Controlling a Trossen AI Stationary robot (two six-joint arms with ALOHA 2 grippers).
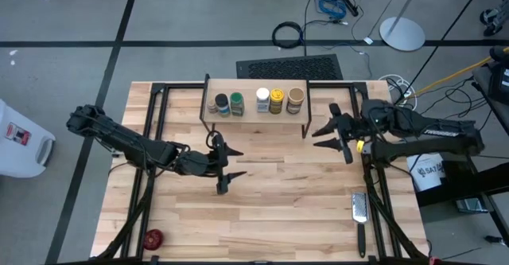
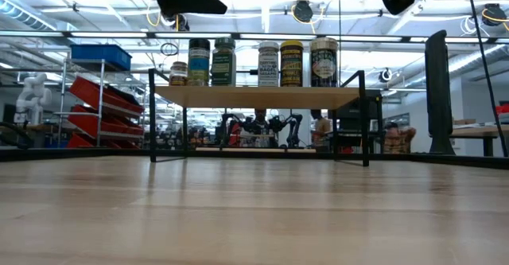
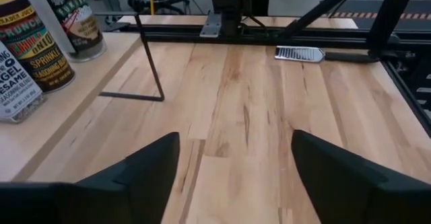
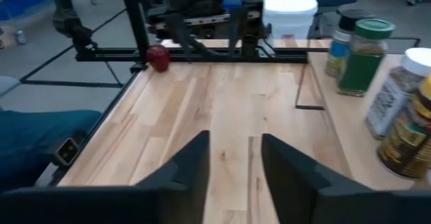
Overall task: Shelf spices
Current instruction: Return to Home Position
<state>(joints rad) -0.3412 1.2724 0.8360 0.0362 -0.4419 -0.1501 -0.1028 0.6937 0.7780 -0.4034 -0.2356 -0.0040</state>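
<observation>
Spices [image 1: 262, 99]: all six stood on the shelf [image 1: 249, 104] (shelving done).
Left gripper [image 1: 227, 168]: released, empty, before the shelf.
Right gripper [image 1: 321, 137]: released, empty, beside the shelf.
Remaining: return to rest only, I judged.

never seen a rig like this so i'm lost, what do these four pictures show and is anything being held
This is a robot with two dark arms at a light wooden table. One picture looks straight down, one level across the tabletop, two from cameras on the wrists. On a low wood-topped shelf with black metal legs stand six small spice jars: light-lidded, dark-lidded, green-lidded, white-capped, yellow, tan. A small red round object and a flat metal grater with a black handle lie on the table. The left gripper and right gripper hang open above it, holding nothing.
</observation>
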